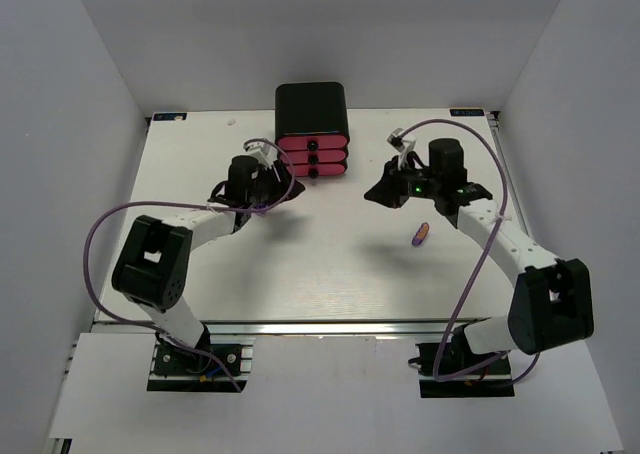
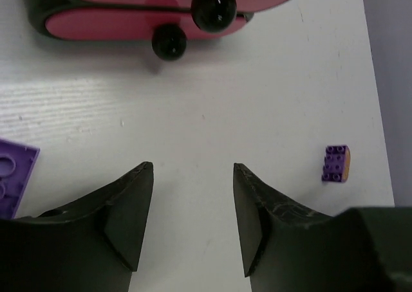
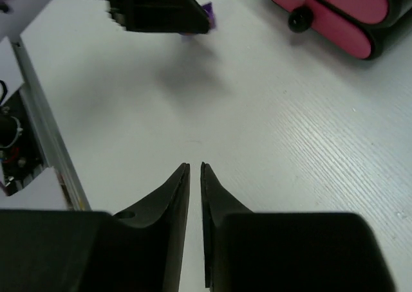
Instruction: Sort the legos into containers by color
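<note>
**A:** How's the left gripper (image 2: 193,170)?

**B:** Its jaws are apart with nothing between them, over bare table (image 2: 257,99). The drawers (image 2: 129,23) lie just ahead of its tips and look shut. A purple brick (image 2: 336,163) sits off to its right, and a purple plate (image 2: 13,176) is close on its left.

**A:** And the right gripper (image 3: 195,166)?

**B:** It's pinched almost together, and it's empty.

**A:** Any advice?

**B:** I'd say a drawer has to open first. Centre on a knob (image 2: 168,42), close squarely and pull straight back.

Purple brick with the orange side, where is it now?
In the top view the brick lies on the table, right of centre, beside the right arm.
</note>
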